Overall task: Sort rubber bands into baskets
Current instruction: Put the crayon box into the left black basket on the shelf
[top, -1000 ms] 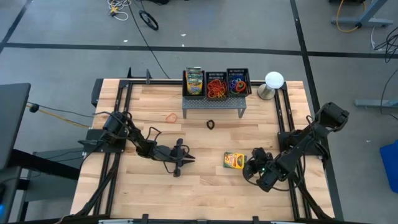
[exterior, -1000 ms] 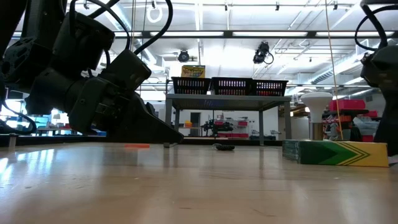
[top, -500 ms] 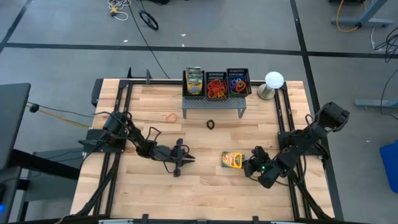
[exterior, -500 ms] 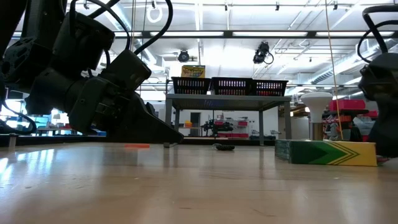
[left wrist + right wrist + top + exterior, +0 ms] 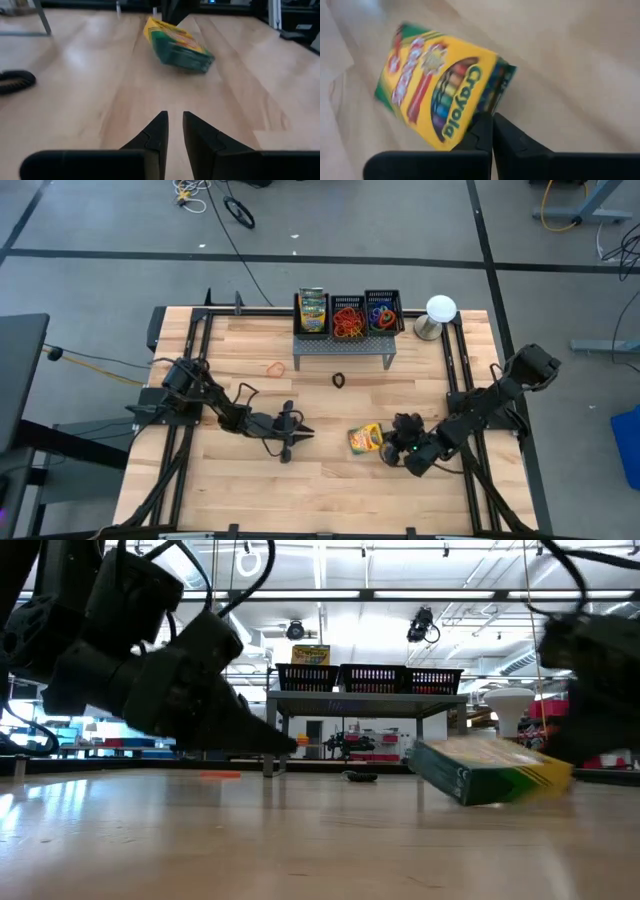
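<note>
- We see the right claw [image 5: 392, 451] at the lower right of the high view, fingers pressed together on the edge of a crayon box [image 5: 365, 439] that is held tilted just off the tabletop [image 5: 320, 480].
- The left claw [image 5: 300, 433], lower centre-left, shows a narrow gap and holds nothing.
- The baskets [image 5: 349, 313] sit on a grey stand [image 5: 343, 350] at top centre; two hold rubber bands [image 5: 347, 321], the left one another crayon box [image 5: 313, 308].
- An orange band [image 5: 273, 367] and a black band [image 5: 339, 380] lie loose below the stand.

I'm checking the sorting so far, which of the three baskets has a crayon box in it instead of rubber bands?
The leftmost basket on the grey stand holds a crayon box; the middle basket and the right basket hold rubber bands.
</note>
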### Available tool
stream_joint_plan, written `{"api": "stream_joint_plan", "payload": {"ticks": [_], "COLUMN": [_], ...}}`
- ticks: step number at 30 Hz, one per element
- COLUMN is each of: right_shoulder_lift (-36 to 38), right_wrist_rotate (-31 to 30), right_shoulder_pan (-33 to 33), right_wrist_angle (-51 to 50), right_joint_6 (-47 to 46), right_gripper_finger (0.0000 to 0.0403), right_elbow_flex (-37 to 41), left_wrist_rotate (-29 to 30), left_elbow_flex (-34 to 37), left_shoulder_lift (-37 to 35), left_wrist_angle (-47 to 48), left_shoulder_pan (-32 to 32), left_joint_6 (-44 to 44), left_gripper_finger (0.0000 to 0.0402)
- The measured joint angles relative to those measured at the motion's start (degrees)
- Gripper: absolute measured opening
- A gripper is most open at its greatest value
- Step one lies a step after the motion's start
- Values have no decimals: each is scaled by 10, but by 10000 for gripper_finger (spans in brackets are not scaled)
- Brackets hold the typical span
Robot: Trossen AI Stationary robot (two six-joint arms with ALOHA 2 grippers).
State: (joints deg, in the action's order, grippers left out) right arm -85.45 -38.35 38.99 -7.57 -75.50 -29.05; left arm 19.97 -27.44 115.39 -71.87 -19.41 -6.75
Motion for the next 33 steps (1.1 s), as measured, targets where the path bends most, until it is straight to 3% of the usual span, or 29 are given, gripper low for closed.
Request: {"api": "stream_joint_plan", "payload": {"ticks": [8,15,24,33], "right_shoulder_lift": [0,0,1,1], "right_wrist_rotate": [9,31,90,187], "right_shoulder_pan": [-116,-199,-266,-266], "right_wrist_angle": [-52,-75,-72,-83], "right_joint_6": [321,573,689,710], "right_gripper_finger": [2,1,0,0], "right_elbow_flex": [-119,-220,-270,-271], "left_wrist_rotate": [17,56,90,91], "left_elbow_flex": [77,135,135,103], "left_shoulder_lift": [-111,-183,-179,-179], "left_wrist_angle": [-9,3,32,32], "left_shoulder_pan": [0,0,-1,-7], "left_joint_6": [19,-43,-57,16], "left_gripper_finger": [63,66,114,223]}}
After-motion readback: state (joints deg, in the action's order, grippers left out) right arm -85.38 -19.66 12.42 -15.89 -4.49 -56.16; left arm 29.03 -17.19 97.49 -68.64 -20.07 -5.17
